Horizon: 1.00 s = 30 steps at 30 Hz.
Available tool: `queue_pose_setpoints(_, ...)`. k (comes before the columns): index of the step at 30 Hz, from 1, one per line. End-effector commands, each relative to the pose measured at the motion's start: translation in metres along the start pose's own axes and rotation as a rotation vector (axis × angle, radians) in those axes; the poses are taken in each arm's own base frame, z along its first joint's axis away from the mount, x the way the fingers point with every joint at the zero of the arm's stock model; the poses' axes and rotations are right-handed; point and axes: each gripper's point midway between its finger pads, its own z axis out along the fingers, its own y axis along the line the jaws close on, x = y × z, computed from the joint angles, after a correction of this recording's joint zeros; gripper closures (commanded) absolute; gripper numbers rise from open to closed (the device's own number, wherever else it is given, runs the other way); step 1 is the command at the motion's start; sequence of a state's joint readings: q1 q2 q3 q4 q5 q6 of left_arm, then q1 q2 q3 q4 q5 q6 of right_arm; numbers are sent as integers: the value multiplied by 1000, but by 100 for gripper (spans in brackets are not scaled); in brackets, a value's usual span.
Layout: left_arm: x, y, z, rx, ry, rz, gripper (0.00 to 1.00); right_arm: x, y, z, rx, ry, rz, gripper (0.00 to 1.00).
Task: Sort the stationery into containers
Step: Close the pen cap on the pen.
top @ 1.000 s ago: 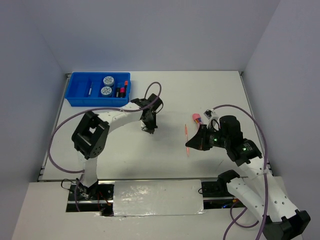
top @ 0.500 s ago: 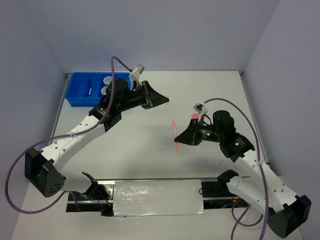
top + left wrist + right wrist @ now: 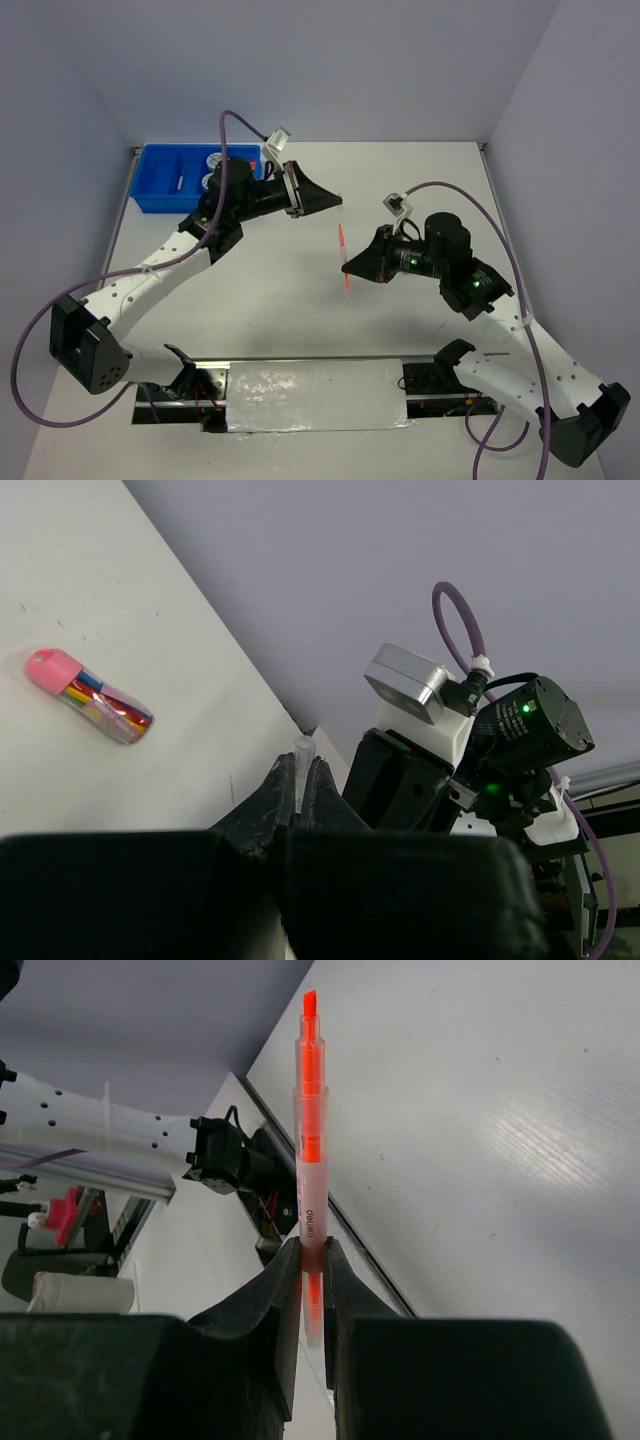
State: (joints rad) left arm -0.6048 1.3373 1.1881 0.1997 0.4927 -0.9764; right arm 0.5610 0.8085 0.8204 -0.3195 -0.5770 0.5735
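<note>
Noted aloft over mid-table: left gripper (image 3: 337, 202), clamped on a clear cap (image 3: 303, 748), and right gripper (image 3: 350, 270), pinching an upright orange pen (image 3: 342, 240); tips near, not touching, only a narrow slot between.
Found open: bare table (image 3: 280, 315) below both and toward the near edge.
Found blocked: far-left corner, taken by the blue tray (image 3: 150, 195), its right end overhung by the left arm (image 3: 150, 275) and cable (image 3: 238, 122).
Logged flat on the table by the right arm (image 3: 480, 290): pink-capped tube (image 3: 90, 695).
Hemmed by walls (image 3: 300, 70) left, far, right.

In the right hand (image 3: 352, 268), an orange pen (image 3: 342, 242) — left hand (image 3: 337, 204) nearby, seemingly closed — blue tray (image 3: 155, 192) beyond.
</note>
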Motion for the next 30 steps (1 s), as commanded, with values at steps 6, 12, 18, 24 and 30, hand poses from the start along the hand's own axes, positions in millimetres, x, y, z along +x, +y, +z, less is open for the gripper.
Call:
queue_pose_setpoints(6,-8,-24,-7,88,-16,53,100,-31,17,-2,-16,-79,-97,100)
queue_pose_setpoints(12,-2,-20,-6,88,0,36,100,-36,17,-3,-3,-93,-109,100)
queue_pose_setpoints(18,2,-16,-8,89,4,29,100,-36,13,-1,13,-90,-108,100)
queue_pose_setpoints(24,8,-14,-9,96,10,11,100,-35,11,0,20,-85,-100,100)
queue_pose_setpoints(30,6,-17,-10,107,8,15,100,-36,10,-1,27,-96,-96,100)
